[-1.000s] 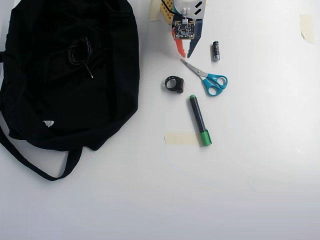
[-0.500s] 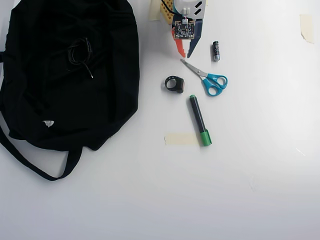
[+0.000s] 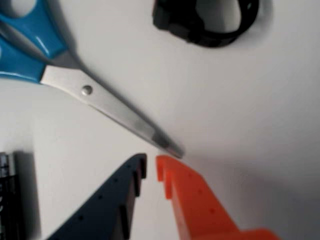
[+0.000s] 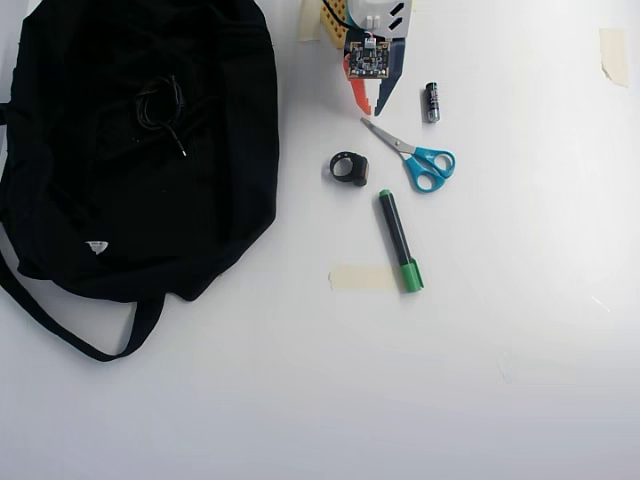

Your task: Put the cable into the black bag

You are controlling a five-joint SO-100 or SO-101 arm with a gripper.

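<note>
The black bag [image 4: 90, 190] lies flat at the left of the overhead view, its strap looping toward the lower left. The cable [image 4: 158, 103], a thin black coil with its plug end pointing down-right, rests on top of the bag's fabric. My gripper [image 4: 372, 108] hangs at the top centre, well to the right of the bag, its orange and dark blue fingers almost together and holding nothing. In the wrist view the gripper [image 3: 151, 164] hovers over bare table just short of the scissor tips.
Blue-handled scissors [image 4: 415, 155] [image 3: 100, 102], a thick black ring band [image 4: 349, 167] [image 3: 210, 20], a green-capped marker [image 4: 400, 240] and a small battery [image 4: 431, 101] [image 3: 7, 200] lie below and right of the gripper. A tape strip [image 4: 362, 278] sits beneath the marker.
</note>
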